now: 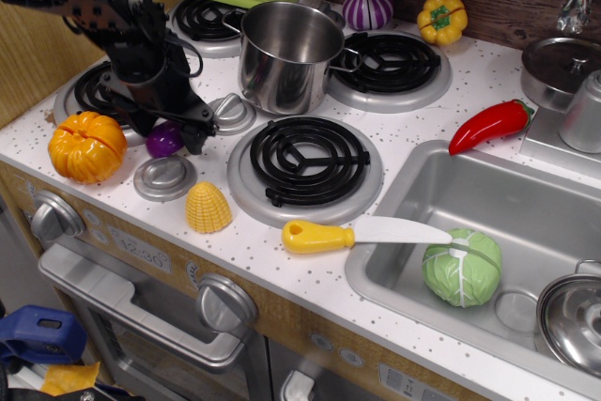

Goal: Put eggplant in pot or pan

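Observation.image view, one frame, listed largest to smallest with places given from the gripper.

Counter [526, 110]: white speckled toy stovetop with four black coil burners; the gripper stands over its near left part.
Sink [441, 194]: steel basin, far right of the gripper, holding a green cabbage [461, 268].
Robot arm [103, 7]: black, entering from the upper left and leaning down to the counter.
Pot [286, 53]: tall shiny steel cylinder with a side handle, upright, behind and right of the gripper, near but apart from it.
Gripper [169, 129]: black, low at the counter, its fingers on either side of the eggplant; whether they actually clamp it cannot be told.
Pumpkin [86, 146]: orange, just left of the gripper.
Red pepper [490, 125]: well right, by the sink edge.
Knife [362, 232]: yellow handle, white blade, in front and right, its tip over the sink, at the cabbage.
Corn [208, 207]: yellow piece, in front of the gripper, slightly right.
Striped bulb [367, 8]: purple and white, far behind right, at the back wall.
Yellow pepper [442, 18]: further right along the same wall.
Eggplant [164, 139]: glossy purple, only partly visible between the fingers, on the counter, outside the pot.
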Available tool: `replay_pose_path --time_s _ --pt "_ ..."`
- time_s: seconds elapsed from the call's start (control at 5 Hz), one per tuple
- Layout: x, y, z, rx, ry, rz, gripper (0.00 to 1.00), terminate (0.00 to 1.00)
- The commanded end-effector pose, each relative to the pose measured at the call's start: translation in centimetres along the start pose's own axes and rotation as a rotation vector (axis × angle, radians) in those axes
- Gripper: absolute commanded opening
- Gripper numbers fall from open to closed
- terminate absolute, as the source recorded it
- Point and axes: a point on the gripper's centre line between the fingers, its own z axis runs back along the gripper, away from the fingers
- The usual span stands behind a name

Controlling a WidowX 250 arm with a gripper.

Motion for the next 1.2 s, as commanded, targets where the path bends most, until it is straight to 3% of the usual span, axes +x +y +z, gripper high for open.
replay_pose_path --time_s 0.0,0.2,0.4,0.8,1.0 --pt "0.0 0.5 -0.9 -0.014 -0.041 0.014 1.00 0.00" --pt "0.1 0.7 -1.7 -0.025 -0.041 0.015 0.00 0.00" --pt "0.8 0.8 -0.9 -0.019 -0.020 0.007 0.00 0.00" --pt "3.0 1.2 3.0 0.075 -0.003 -0.048 0.00 0.00" --pt "4.3 1.3 5.0 0.131 -0.083 -0.087 0.00 0.00"
